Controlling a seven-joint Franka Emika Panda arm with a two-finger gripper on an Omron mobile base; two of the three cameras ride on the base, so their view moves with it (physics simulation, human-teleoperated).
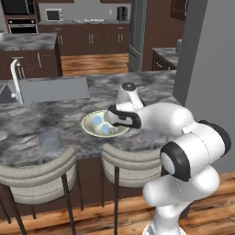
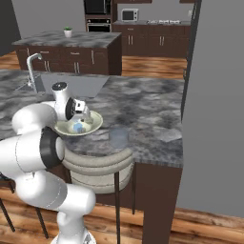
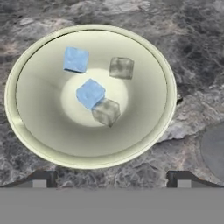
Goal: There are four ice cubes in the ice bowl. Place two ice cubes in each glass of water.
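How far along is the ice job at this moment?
Nothing is done yet: all four ice cubes still lie in the ice bowl. In hand: the open, empty gripper hangs above the bowl. Left: two cubes into each glass, the one beside the bowl and the other.

Lighting: even, diffuse, rendered; no single source evident. Ice bowl (image 3: 89, 151) as landmark: brightest patch at its centre floor, walls shading to grey-green toward rim. Small dark shadow just outside rim on counter (image 3: 192, 57). No glare. Base views soft, low resolution, slightly blurred; bowl's contents there reduced to blue smudges. Hand view sharper. No edge distortion noticeable.
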